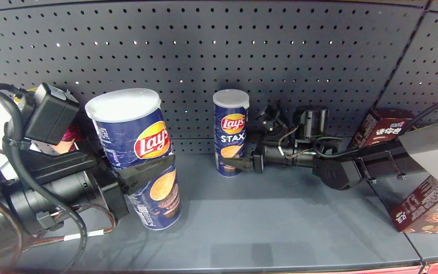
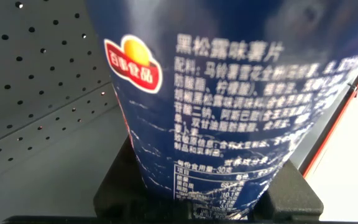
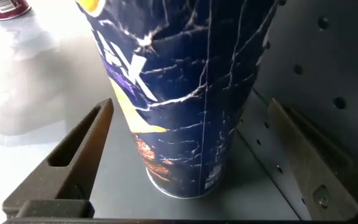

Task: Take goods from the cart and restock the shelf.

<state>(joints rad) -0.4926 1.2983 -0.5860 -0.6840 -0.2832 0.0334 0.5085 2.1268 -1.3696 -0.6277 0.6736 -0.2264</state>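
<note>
Restocking was half done on the shelf [image 1: 280, 213]: right gripper [image 1: 236, 152] gaped around the small can [image 1: 231, 121] at 12 o'clock (standing upright), left gripper [image 1: 137, 161] clamped the tilted large can [image 1: 127, 125] at 8 o'clock, unplaced

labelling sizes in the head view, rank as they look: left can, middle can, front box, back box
1. left can, though it is nearest the camera
2. middle can and front box, about alike; the box is cut off at the edge
3. back box, partly hidden
</note>
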